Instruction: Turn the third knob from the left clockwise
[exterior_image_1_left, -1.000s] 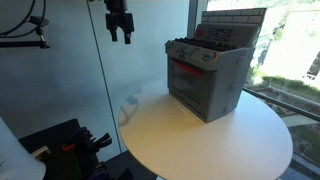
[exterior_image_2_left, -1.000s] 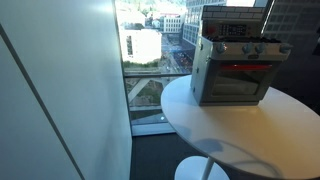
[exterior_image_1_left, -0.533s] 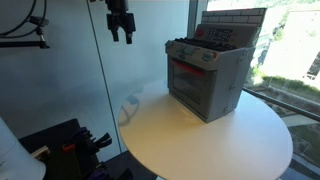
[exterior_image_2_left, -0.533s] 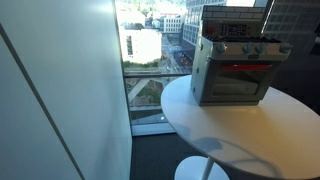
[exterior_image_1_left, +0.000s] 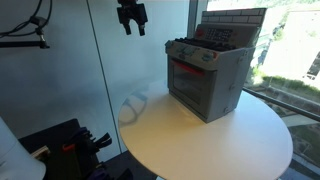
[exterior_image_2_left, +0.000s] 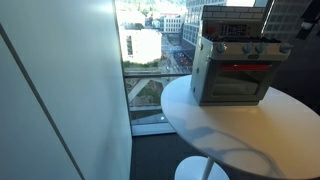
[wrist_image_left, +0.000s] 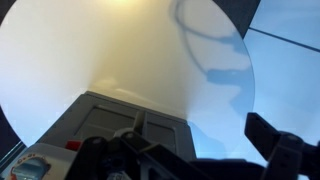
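A grey toy stove (exterior_image_1_left: 207, 75) with a red oven door handle stands on the round white table (exterior_image_1_left: 200, 140); it shows in both exterior views (exterior_image_2_left: 234, 72). Its row of small knobs (exterior_image_1_left: 193, 53) runs along the top front edge, also visible in an exterior view (exterior_image_2_left: 244, 50); single knobs can be told apart there. My gripper (exterior_image_1_left: 131, 17) hangs high in the air, well off to the side of the stove, open and empty. In the wrist view the stove shows only at the bottom edge, partly hidden behind the gripper.
Glass wall panels (exterior_image_1_left: 70, 70) stand beside the table. Dark equipment with cables (exterior_image_1_left: 60, 145) sits on the floor near the table's edge. A window with a city view (exterior_image_2_left: 150, 50) lies behind the table. The table's rim (exterior_image_2_left: 190, 135) falls off to the floor.
My gripper has moved sideways toward the stove and slightly higher, staying open. The stove and table have not moved.
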